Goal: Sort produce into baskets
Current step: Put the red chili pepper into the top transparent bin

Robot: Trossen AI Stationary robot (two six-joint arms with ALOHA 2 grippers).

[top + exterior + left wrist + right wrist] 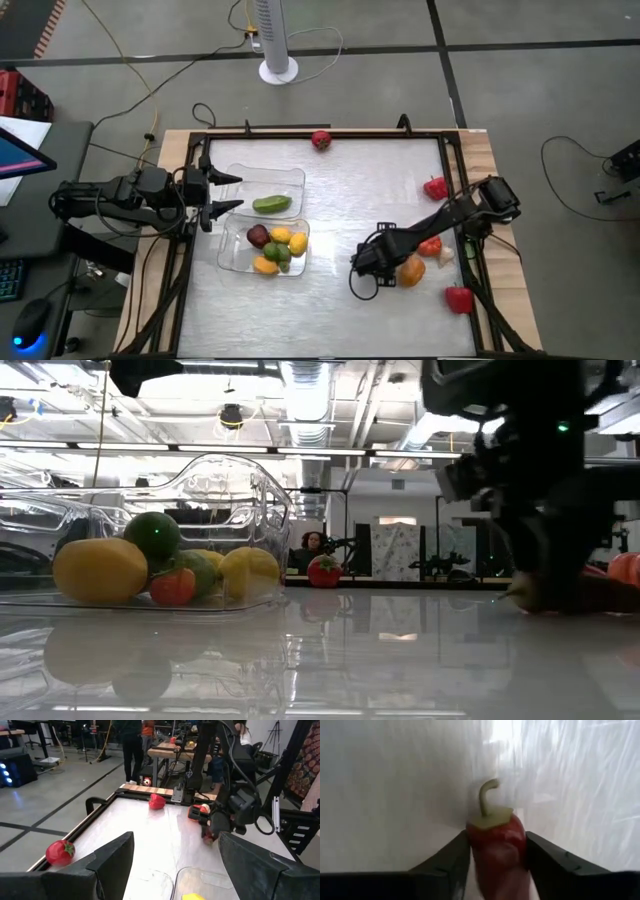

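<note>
My right gripper (358, 262) is low over the table's middle right and shut on a red chili pepper with a pale green stem (496, 835). The gripper hides the pepper in the high view. My left gripper (228, 193) is open and empty at the left edge of two clear trays. The far tray (296, 180) holds a green piece (271, 204). The near tray (228, 256) holds several pieces: dark red, yellow, green and orange. Loose on the table lie a red piece (321, 140), a red pepper (435, 187), an orange piece (411, 270) and another red piece (459, 298). My right gripper pinches the chili pepper's body just behind its stem cap (474, 839), one finger (451, 857) on each side. The fingers point down across the pepper, and the stem points out to the side. The pepper is at table height; I cannot tell whether it rests on the table.
A small red piece (430, 245) and a whitish piece (445, 257) lie under my right arm. The table has a raised black frame (330, 133). Bare surface lies between the trays and my right gripper. People stand in the room beyond the table (131, 745).
</note>
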